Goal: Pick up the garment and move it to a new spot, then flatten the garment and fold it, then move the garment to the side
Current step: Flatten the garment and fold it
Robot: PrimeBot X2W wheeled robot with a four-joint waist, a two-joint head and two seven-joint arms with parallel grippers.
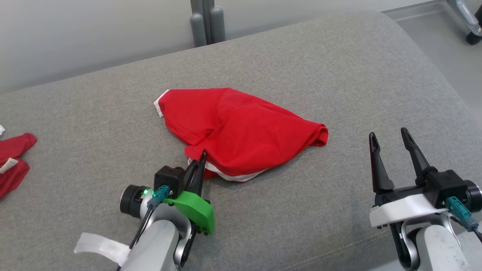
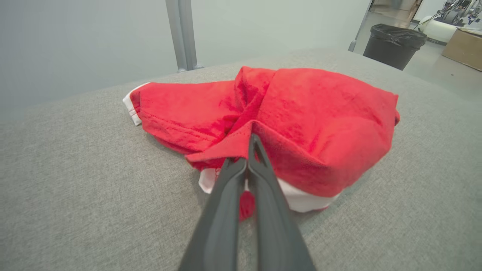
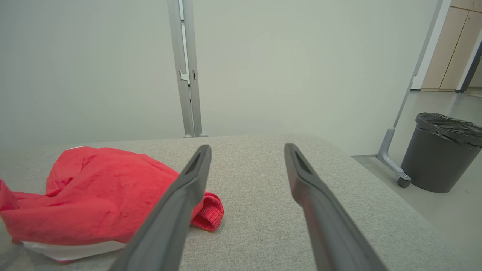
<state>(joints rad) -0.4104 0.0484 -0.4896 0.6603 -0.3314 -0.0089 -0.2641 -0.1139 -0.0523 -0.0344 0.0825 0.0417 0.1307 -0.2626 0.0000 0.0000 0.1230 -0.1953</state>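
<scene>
My left gripper [image 2: 250,145] is clenched on the near edge of the one red garment [image 1: 241,128], its two dark fingers pressed together with red cloth pinched between them. My right gripper [image 1: 388,132], well to the right of the garment, is released, its two fingers spread and touching nothing. The garment lies crumpled on a grey padded surface [image 1: 339,75], white trim showing underneath. Far to the garment's left lies a second red cloth [image 1: 13,162]. Beyond the garment's right side, one black bin [image 3: 440,154] stands on the floor.
</scene>
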